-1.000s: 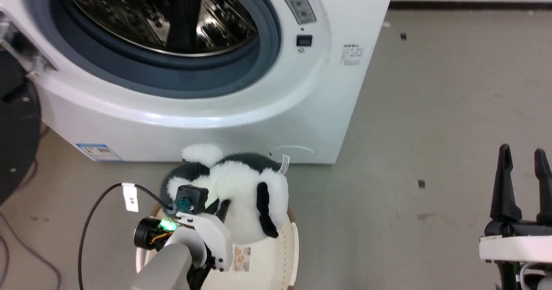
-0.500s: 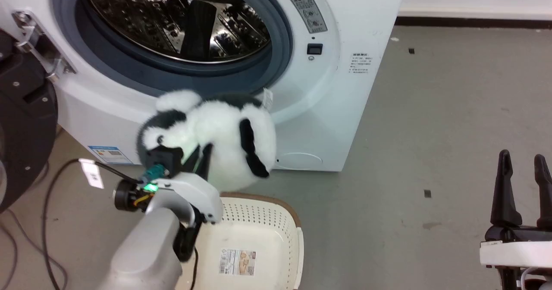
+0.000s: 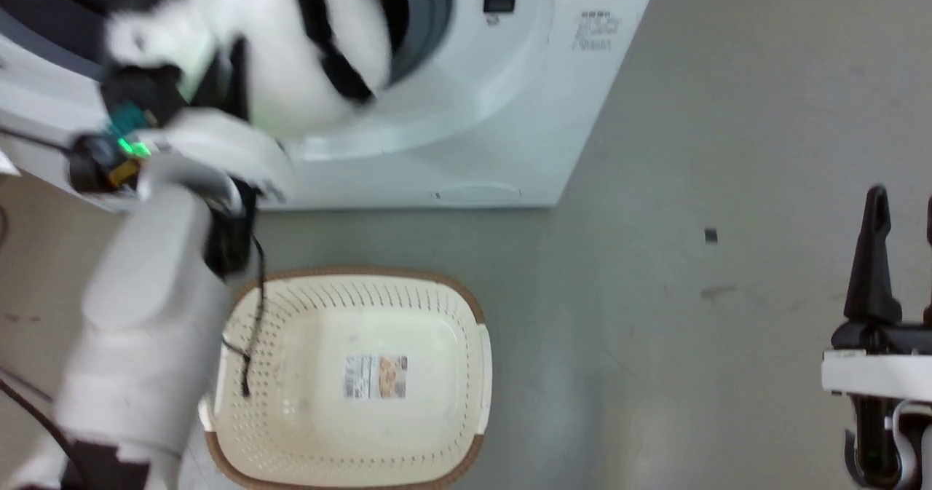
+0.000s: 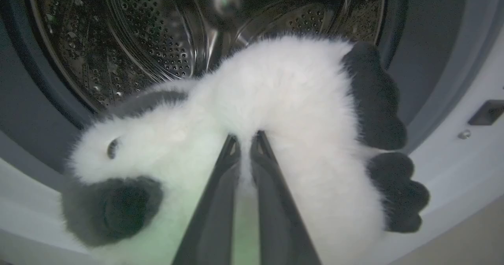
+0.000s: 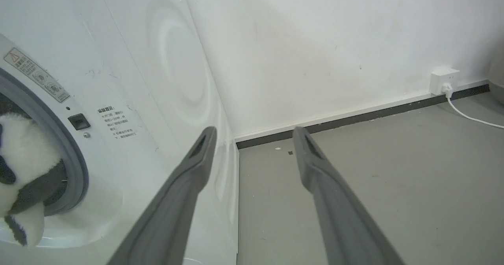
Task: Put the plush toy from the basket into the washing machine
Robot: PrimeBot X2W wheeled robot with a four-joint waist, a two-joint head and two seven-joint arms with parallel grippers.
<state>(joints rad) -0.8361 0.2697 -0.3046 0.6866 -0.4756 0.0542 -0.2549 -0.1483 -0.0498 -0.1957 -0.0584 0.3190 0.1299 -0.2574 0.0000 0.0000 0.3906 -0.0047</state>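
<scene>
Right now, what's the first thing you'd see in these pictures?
A fluffy black-and-white plush toy, pinched in the left gripper, hanging right at the round mouth of the washing machine, shiny drum behind it. Below, on the grey floor, sits the cream basket, and the right gripper stands open off to the side.
</scene>
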